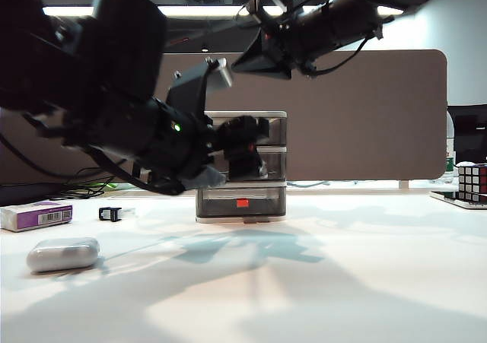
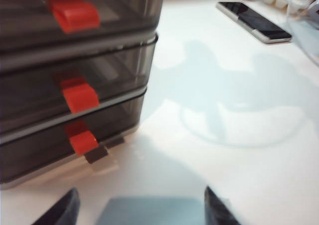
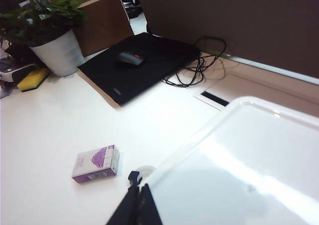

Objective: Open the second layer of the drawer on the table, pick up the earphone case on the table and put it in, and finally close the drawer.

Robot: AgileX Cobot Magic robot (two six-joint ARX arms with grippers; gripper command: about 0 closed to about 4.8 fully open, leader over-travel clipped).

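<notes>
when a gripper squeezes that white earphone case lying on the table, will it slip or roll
The earphone case looks smooth and glossy with rounded ends, so it may slip out of a shallow pinch. It lies flat on its broad side on the table, so rolling seems unlikely. It looks like a rigid shell, so probably stiff and light.

drawer unit (image 1: 241, 168) sits mid worktop (image 1: 342, 282), w/ left gripper (image 1: 245, 147) right in front of it. earphone case (image 1: 63, 254) front left, box (image 1: 36, 216) behind it, clip (image 1: 109, 214) btw box & drawers. cube (image 1: 472, 182) far right.
</notes>
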